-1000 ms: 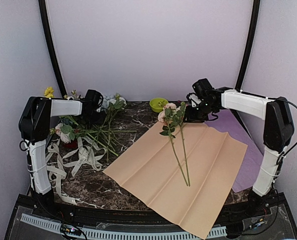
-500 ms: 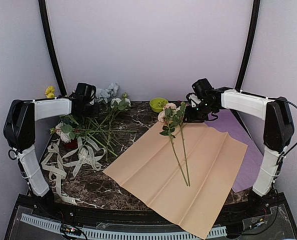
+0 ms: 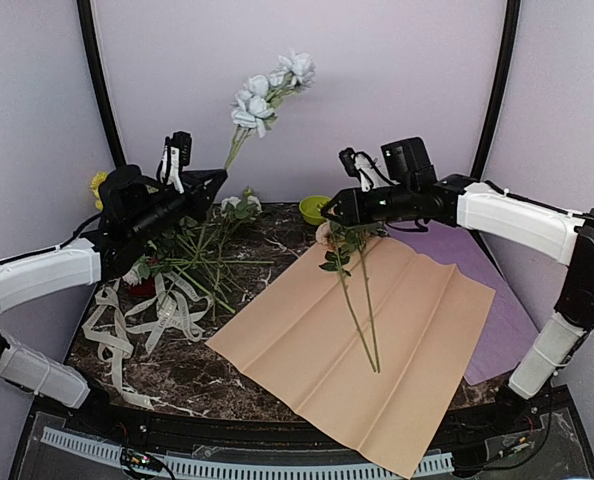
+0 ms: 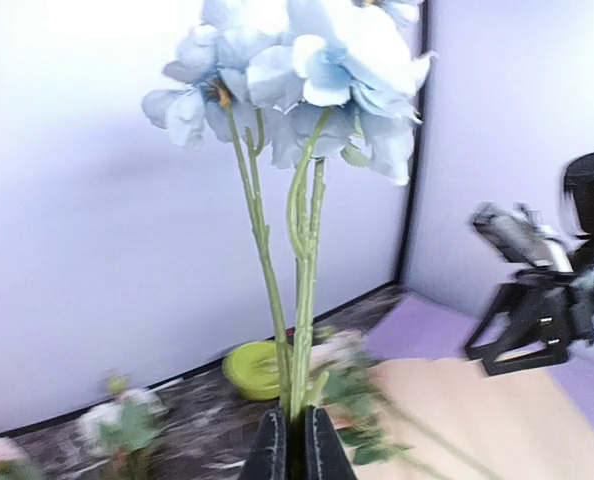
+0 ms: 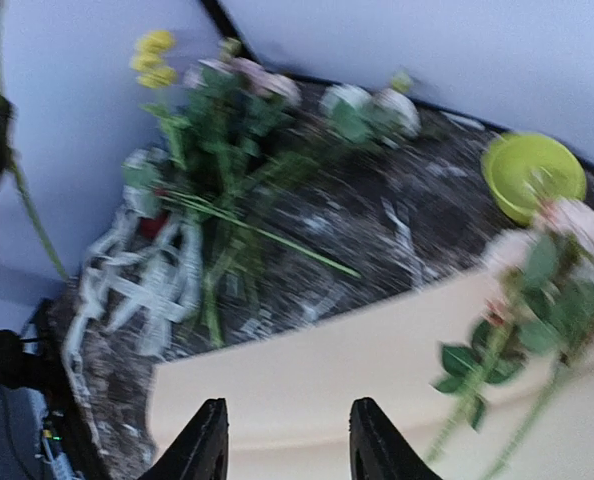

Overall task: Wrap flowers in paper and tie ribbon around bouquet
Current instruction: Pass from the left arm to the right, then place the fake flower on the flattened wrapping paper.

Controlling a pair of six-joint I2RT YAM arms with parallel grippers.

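One spray (image 3: 265, 92) of pale blue-white blooms stands lifted high above the left rear of the counter (image 3: 269, 238), its thin green stems running down into the left end effector (image 3: 220, 176), whose fingers are closed tight on the lower stems. In the left wrist view the two dark fingers (image 4: 271, 452) press the stems between them with no gap, and the blooms (image 4: 317, 60) spread at the top against the pale wall. Below and just in front of that end effector, a loose pile of flowers (image 3: 192, 262) lies on the counter with pink, white and yellow heads and long green stems fanned toward the middle. Two pink-headed stems (image 3: 360, 300) lie side by side on the peach sheet (image 3: 407, 350), heads at its far corner and cut ends pointing toward the near edge. The peach sheet is spread flat and creased, one corner hanging over the counter's near edge, and its right side overlaps a purple sheet (image 3: 502, 310). The right end effector (image 3: 335, 210) hovers just above the pink heads with its fingers apart and nothing between them; the right wrist view shows both fingers (image 5: 209, 445) over the peach sheet. A small green bowl (image 3: 315, 208) sits just behind those heads. The cream ribbon (image 3: 142, 320) lies tangled on the counter's left side, beside the pile.
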